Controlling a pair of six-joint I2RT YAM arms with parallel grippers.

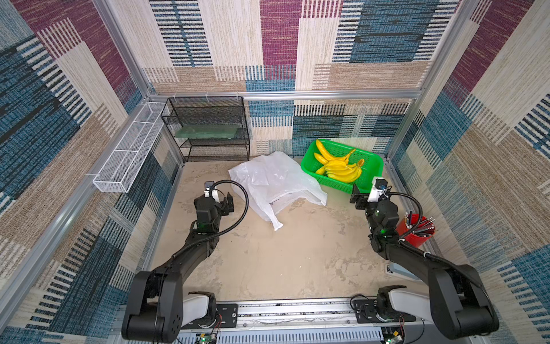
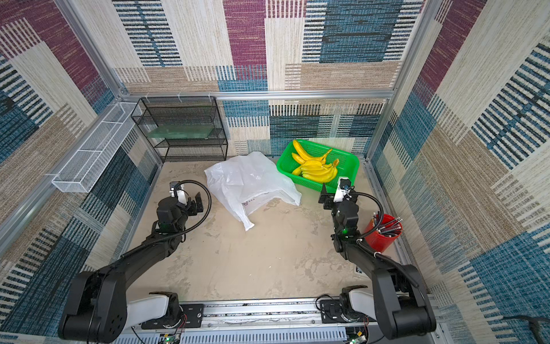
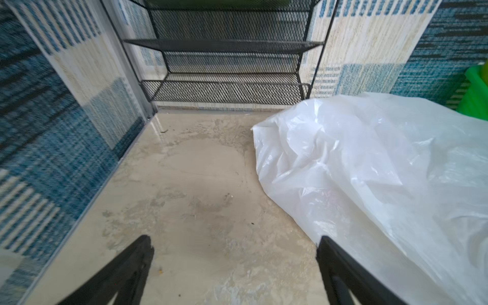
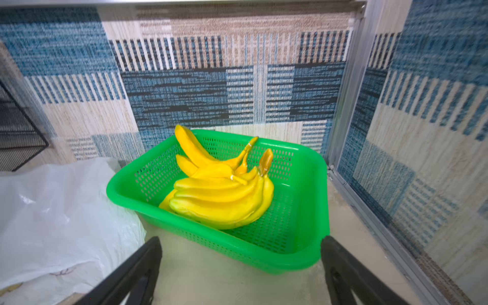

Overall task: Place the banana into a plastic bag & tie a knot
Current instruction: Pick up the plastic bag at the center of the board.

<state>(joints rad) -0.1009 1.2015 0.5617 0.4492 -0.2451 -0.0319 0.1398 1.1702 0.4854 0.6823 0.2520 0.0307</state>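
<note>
A yellow banana bunch lies in a green basket at the back right. The plastic bag lies crumpled and flat on the table, left of the basket. One handle strip trails loose toward the front. No knot is in view. My left gripper hangs open just left of the bag, holding nothing. Just in front of the basket's near rim, my right gripper is open and holds nothing.
A black mesh shelf stands at the back left corner. A white mesh tray hangs on the left wall. A red cup of pens sits by the right arm's elbow. Patterned walls close in three sides.
</note>
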